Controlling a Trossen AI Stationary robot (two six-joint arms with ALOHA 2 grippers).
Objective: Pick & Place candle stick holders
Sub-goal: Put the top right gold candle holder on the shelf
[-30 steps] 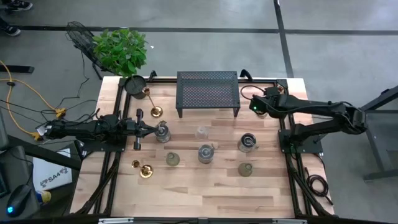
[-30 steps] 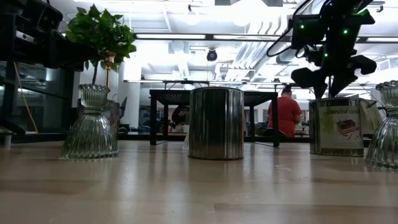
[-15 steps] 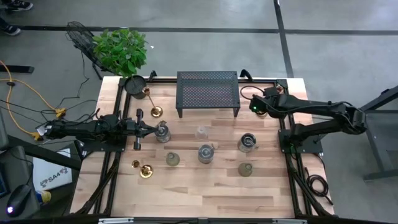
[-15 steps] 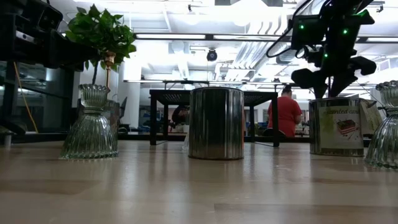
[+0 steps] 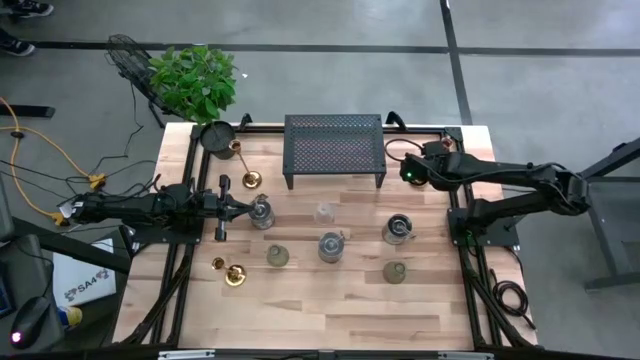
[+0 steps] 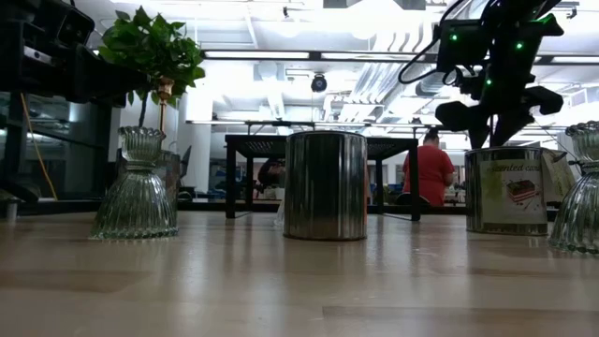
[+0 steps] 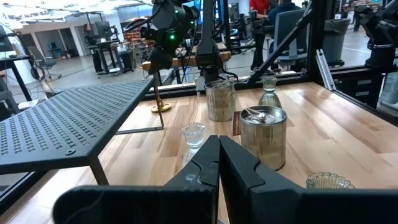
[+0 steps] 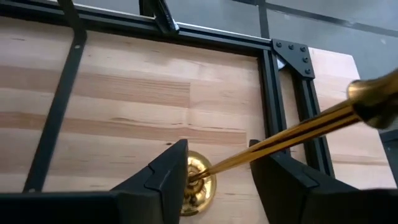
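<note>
From above, the wooden table [image 5: 320, 310] carries a black mesh rack [image 5: 334, 148] at its far middle. The left gripper [image 5: 246, 208] reaches in from the left edge, its tip in the air above a silvery cup [image 5: 262, 212]. Gold candlesticks show on that side: one standing [image 5: 250, 180] near the rack's left leg, one standing [image 5: 229, 272] toward the near left. More squat cups sit across the middle: a clear one [image 5: 324, 214], a tin [image 5: 331, 246], a greenish one [image 5: 277, 256], another tin [image 5: 398, 229] and a second greenish one [image 5: 395, 272]. The right gripper [image 5: 416, 172] is just beside the rack's right end (a potted plant [image 5: 192, 82] stands off the far left corner).

At table height, a ribbed glass holder [image 6: 137, 185] stands left, a plain tin [image 6: 325, 185] in the middle, a labelled tin [image 6: 506, 190] to the right, with the right gripper [image 6: 487, 112] hanging above that one. A person in a red shirt [image 6: 431, 172] is in the room behind.

The left wrist view shows its fingers [image 7: 239, 171] pressed together with nothing between them; a tin with a lid [image 7: 263, 135] and a small clear glass [image 7: 193, 134] stand just ahead.

The right wrist view shows its fingers [image 8: 169, 171] set apart around the slanting stem of a gold candlestick [image 8: 292, 135], whose base [image 8: 199, 182] lies between them; whether they grip it I cannot tell.
</note>
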